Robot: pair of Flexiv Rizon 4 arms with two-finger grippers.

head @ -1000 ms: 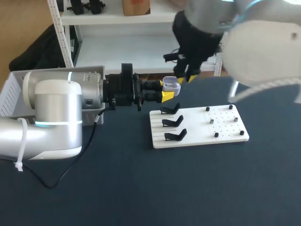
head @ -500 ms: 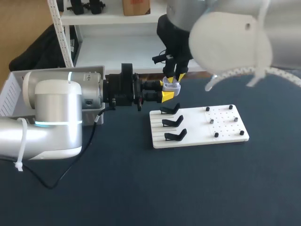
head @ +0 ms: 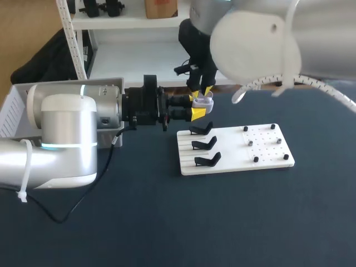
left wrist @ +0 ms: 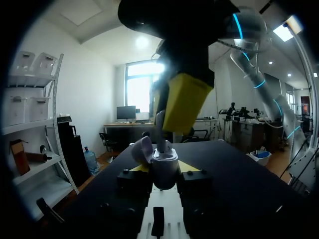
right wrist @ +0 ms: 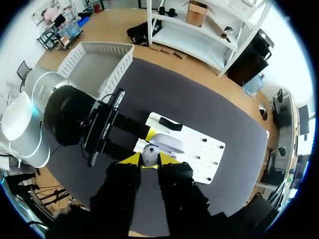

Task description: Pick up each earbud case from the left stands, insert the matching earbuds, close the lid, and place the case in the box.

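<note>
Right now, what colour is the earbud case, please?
The case is pale grey; left wrist view.

You can't tell from the head view what, if anything, sits in the right end effector (head: 201, 92); it's too small there. The right arm (head: 261, 39) runs off the top edge and covers the far tabletop (head: 167, 222). The left arm (head: 67, 133) hides most of the white bin (head: 14, 105). In the left wrist view the case (left wrist: 164, 175) sits between the left end effector's yellow tips.
</note>
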